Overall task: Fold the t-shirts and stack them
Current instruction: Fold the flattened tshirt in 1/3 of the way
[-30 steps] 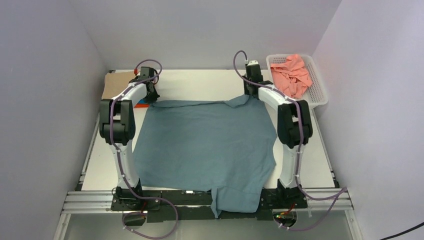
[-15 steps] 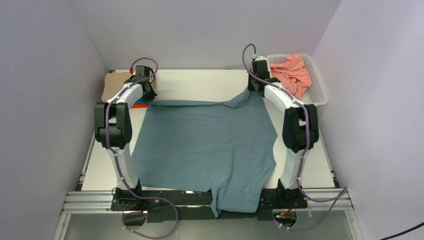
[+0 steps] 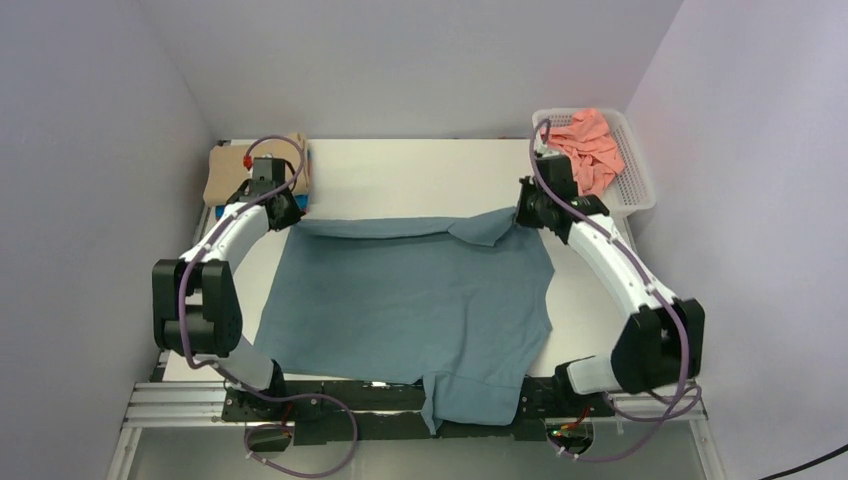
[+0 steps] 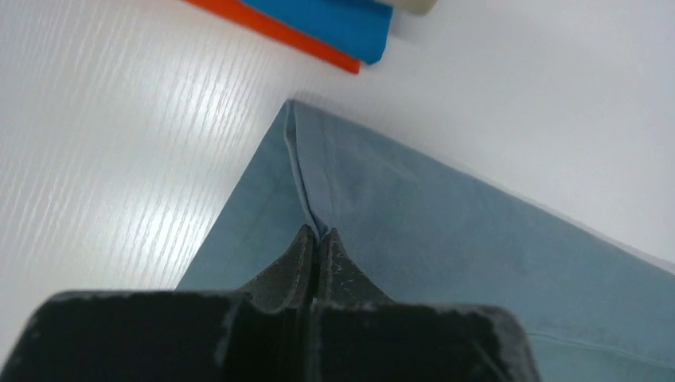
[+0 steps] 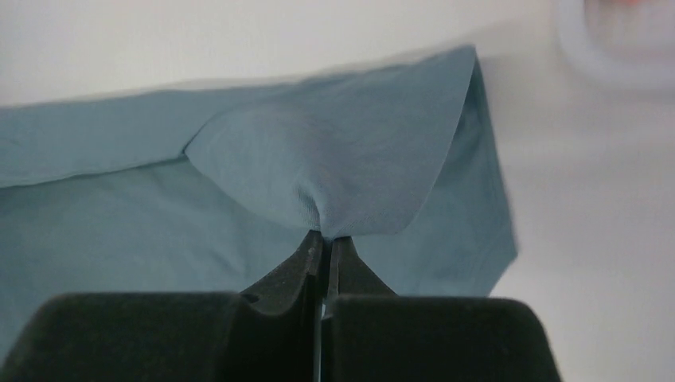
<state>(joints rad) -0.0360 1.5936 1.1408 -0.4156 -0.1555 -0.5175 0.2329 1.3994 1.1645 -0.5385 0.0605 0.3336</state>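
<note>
Jaws of left gripper (image 4: 318, 235), right gripper (image 5: 325, 235) clamp teal-grey t-shirt (image 3: 410, 300) far corners; held edge runs left-right.

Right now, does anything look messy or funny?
Yes. The teal shirt isn't all on the table: one end droops over the near edge. Its far right corner, pinched by the right hand, is folded over. A pink shirt lies crumpled in the basket.

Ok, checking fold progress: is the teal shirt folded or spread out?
Spread: teal shirt lies flat on the table, far corners pinched in both shut jaws.
</note>
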